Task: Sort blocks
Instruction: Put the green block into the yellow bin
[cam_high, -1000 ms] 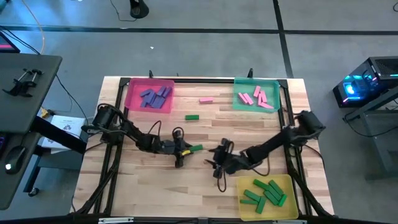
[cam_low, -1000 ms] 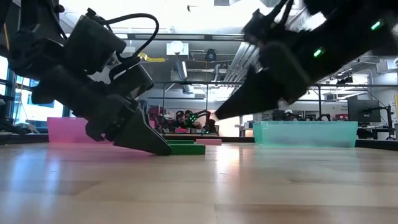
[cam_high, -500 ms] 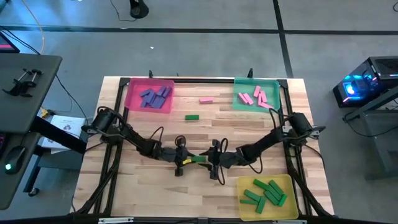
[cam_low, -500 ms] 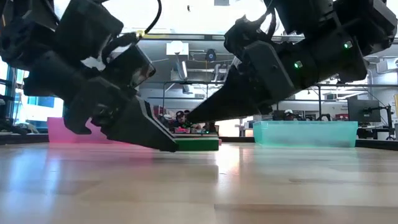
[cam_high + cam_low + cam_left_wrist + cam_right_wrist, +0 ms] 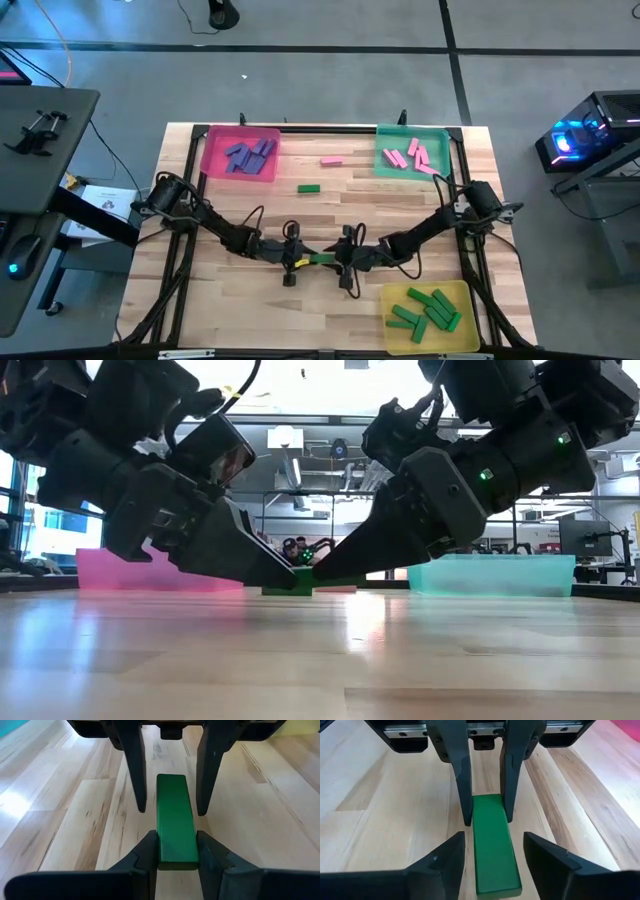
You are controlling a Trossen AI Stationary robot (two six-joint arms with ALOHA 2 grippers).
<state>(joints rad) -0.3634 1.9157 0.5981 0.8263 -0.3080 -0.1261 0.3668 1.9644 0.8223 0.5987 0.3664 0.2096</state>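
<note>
- At the 6 o'clock edge of the light wooden desk (image 5: 200,300), toward the right, a yellow square tray (image 5: 428,310) holds a heap of small flat green blocks (image 5: 425,308).
- Just beyond it, near the desk's middle, one flat green rectangular block (image 5: 320,258) is held up between the two arms, with one end pointing to 9 o'clock and the other to 3 o'clock.
- The left claw (image 5: 298,259) reaches in from 9 o'clock; its two dark fingers (image 5: 146,851) are closed against the sides of the block's near end, as the left wrist view shows, so it has hold of the block.
- The right claw (image 5: 340,259) comes in from 3 o'clock, facing the left one; its fingers (image 5: 445,857) are spread wider than the block and stand on either side of its other end without touching it.
- In the low view both claws slope down to the block (image 5: 297,581) and meet at it just above the desk surface.
- Farther back, toward 12 o'clock, a second green block (image 5: 308,187) and a lone pink block (image 5: 331,160) lie loose on the wood.
- At the far edge, a pink square tray (image 5: 212,155) at 11 o'clock holds blue-purple blocks (image 5: 249,154), and a teal square tray (image 5: 385,160) at 1 o'clock holds pink blocks (image 5: 412,156).
</note>
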